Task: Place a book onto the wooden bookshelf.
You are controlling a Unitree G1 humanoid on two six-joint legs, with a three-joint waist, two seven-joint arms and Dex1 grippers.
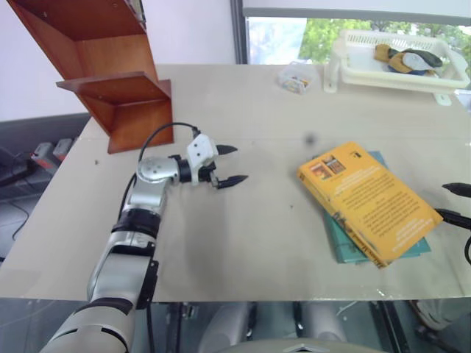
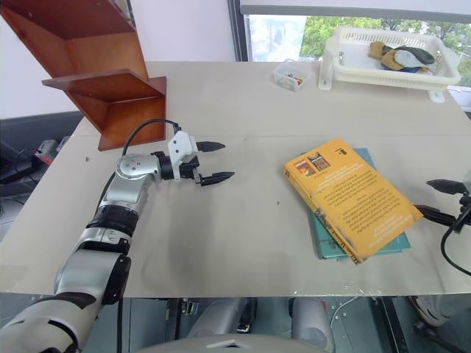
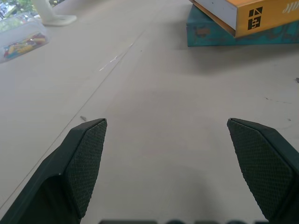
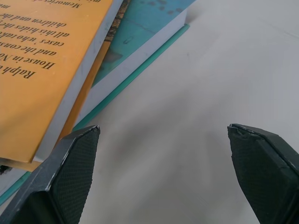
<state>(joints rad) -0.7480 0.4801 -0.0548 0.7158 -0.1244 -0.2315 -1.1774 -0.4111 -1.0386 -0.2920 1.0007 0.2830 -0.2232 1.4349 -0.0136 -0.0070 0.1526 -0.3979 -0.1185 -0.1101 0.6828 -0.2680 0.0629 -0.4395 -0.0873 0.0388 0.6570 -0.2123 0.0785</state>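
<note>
Your left gripper (image 1: 227, 164) hangs just over the bench (image 1: 243, 243) with its fingers spread wide and nothing between them, pointing across the bare middle of the bench toward the books. You have open surface all around it: clear bench ahead, toward the near edge, and toward the far edge.

Your right gripper (image 2: 436, 200) sits at the right edge of the bench, fingers also spread wide and empty, its tips just beside the books without touching them.

The yellow-orange book (image 1: 368, 201) lies flat, cover up, on the right half of the bench, stacked askew on a thinner teal book (image 1: 352, 248) whose edges stick out beneath it. It is well apart from your left gripper and close in front of your right one.

The wooden bookshelf (image 1: 110, 81) stands at the far left corner of the bench, just beyond your left gripper, with its lowest board (image 1: 118, 88) open.

Along the far edge, to the right, sit a small clear box (image 1: 298, 77) and a white plastic basket (image 1: 353, 70), both well away from the books.
</note>
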